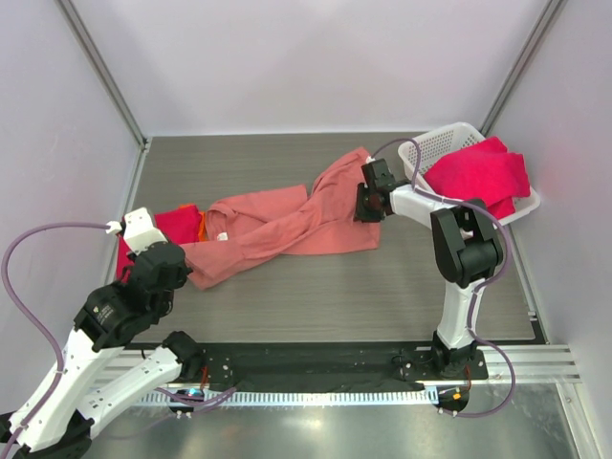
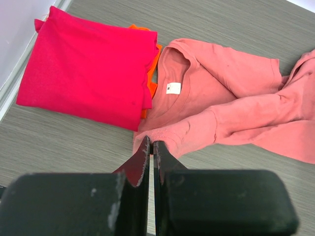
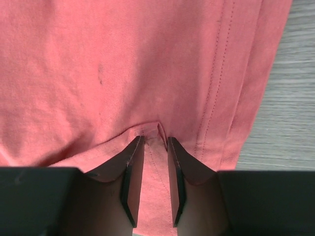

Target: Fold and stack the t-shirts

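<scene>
Your right tool pinches a fold of the salmon tee at its tips; left tool is closed on the tee's edge, holding it up. Looks like spreading: pull it flat next.

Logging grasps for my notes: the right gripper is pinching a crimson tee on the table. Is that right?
No. The right gripper is pinching the salmon-pink tee, not a crimson one, on the table; the right wrist view shows it.
</scene>
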